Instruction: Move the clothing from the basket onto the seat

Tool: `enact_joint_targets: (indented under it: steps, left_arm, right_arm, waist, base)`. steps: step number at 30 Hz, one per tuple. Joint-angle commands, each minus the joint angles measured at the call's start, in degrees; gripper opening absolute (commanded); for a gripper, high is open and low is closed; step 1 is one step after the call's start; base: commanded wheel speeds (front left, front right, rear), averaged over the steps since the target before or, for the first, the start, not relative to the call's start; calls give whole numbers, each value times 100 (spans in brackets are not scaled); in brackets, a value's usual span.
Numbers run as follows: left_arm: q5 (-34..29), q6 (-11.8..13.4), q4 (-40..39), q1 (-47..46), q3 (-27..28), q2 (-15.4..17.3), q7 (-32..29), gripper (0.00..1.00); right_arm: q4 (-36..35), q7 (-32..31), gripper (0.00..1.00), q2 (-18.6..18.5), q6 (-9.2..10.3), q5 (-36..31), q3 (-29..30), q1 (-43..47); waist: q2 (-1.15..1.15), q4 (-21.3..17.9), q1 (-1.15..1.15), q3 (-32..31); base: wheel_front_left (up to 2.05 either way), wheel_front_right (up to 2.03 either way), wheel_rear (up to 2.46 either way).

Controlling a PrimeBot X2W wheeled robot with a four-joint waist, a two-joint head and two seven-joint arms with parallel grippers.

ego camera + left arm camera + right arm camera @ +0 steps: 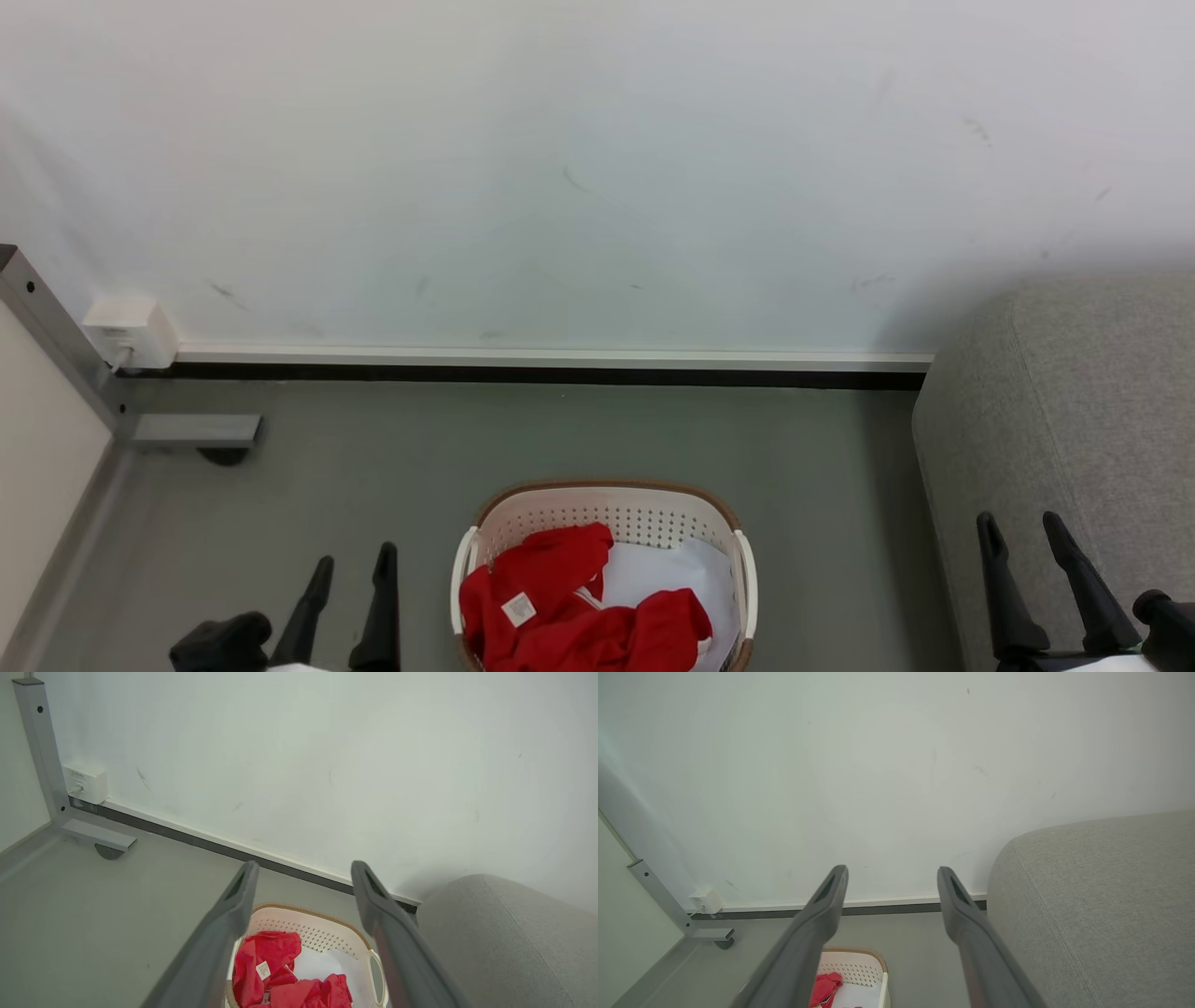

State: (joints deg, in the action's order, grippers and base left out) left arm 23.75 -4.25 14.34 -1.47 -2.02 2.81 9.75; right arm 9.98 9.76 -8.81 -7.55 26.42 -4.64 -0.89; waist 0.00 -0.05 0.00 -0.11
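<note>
Our left gripper (pixel 356 553): fingers spread wide, holding nothing, left of the basket (pixel 607 487);
Our right gripper (pixel 1019 518): wide and empty too; we see it against the seat (pixel 1074 420);
The clothing (pixel 551 597): red garments heaped inside the basket, partly over a white sheet (pixel 653 574);
The basket: on the grey floor (pixel 373 485) between our grippers; bare floor parts it from the seat on its right;
The wall (pixel 597 187): white and scuffed; a white socket box (pixel 131 331) sits at its foot, far left

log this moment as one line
left gripper: open | right gripper: open | red fabric clothing: in oval white plastic basket | grey fabric sofa: right of basket
</note>
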Motion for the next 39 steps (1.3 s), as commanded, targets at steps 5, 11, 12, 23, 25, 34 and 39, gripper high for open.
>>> enact_joint_targets:
  steps: [5, 11, 12, 23, 25, 34, 39]
  left_arm:
    - [-433, -3, 34, 37, 45, 86, 122, 100]
    - [-760, 20, 25, 68, 80, 112, 200, 100]
    - [-817, 22, 21, 74, 83, 113, 206, 100]
    - [-1314, 33, 68, 121, 99, 104, 340, 100]
    - [-1405, 36, 78, 134, 103, 100, 373, 100]
    - [-1776, 13, 136, 156, 122, 85, 465, 100]
    - [-1946, 7, 153, 153, 124, 79, 502, 100]
  right_arm:
    - [-18, 115, 100, 22, 8, -233, 50, 62]
    - [14, 199, 100, 54, 9, -429, 54, 136]
    - [19, 211, 100, 52, 9, -466, 50, 151]
    - [70, 339, 100, 87, 10, -735, 100, 217]
    - [78, 356, 100, 100, 10, -775, 128, 227]
    - [98, 462, 100, 91, 11, -1053, 168, 260]
    - [92, 504, 100, 80, 11, -1201, 148, 257]
  waist:
    - [0, 6, 0, -9]
    - [0, 5, 0, -2]
    - [0, 3, 0, 2]
    - [0, -17, 0, 24]
    - [0, -19, 0, 20]
    - [0, -13, 0, 14]
    - [0, -8, 0, 18]
  base:
    - [0, 0, 0]
    - [0, 0, 0]
    - [0, 0, 0]
    - [0, 0, 0]
    - [0, 0, 0]
    - [0, 0, 0]
    - [0, 0, 0]
